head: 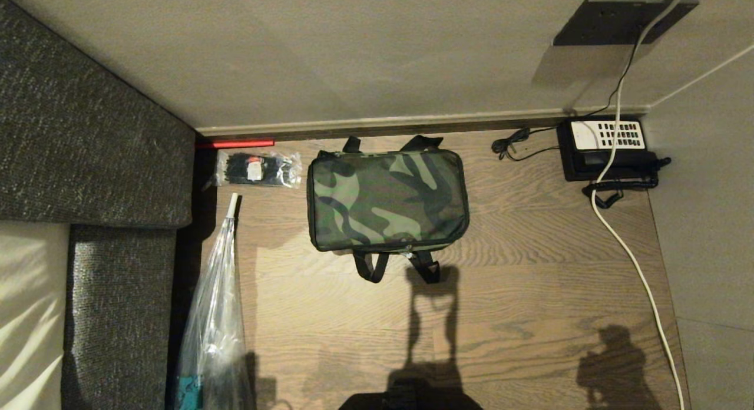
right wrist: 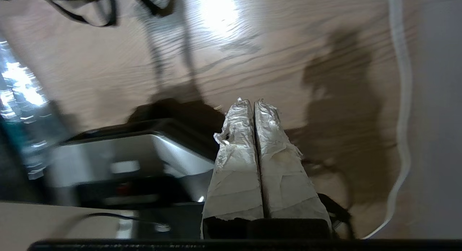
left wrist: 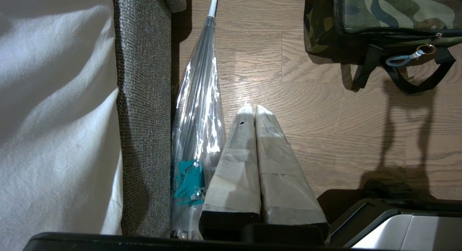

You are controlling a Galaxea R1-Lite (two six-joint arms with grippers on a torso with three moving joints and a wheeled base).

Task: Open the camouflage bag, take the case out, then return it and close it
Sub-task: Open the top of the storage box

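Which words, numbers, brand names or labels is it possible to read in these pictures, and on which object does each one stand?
No text can be read in any view.
Black telephone with white keypad: the key markings are too small to read.
Clear plastic packet of black items: a small white and red label, too small to read.
Boxy green-and-black camouflage fabric bag: no print visible.
Clear plastic folded umbrella: no lettering visible.

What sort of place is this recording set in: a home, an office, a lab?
Probably a hotel room or a bedroom. A wooden floor meets a plain wall, a corded desk telephone sits on the floor in the corner, and a grey upholstered bed or sofa edge with white bedding stands beside the camouflage bag.
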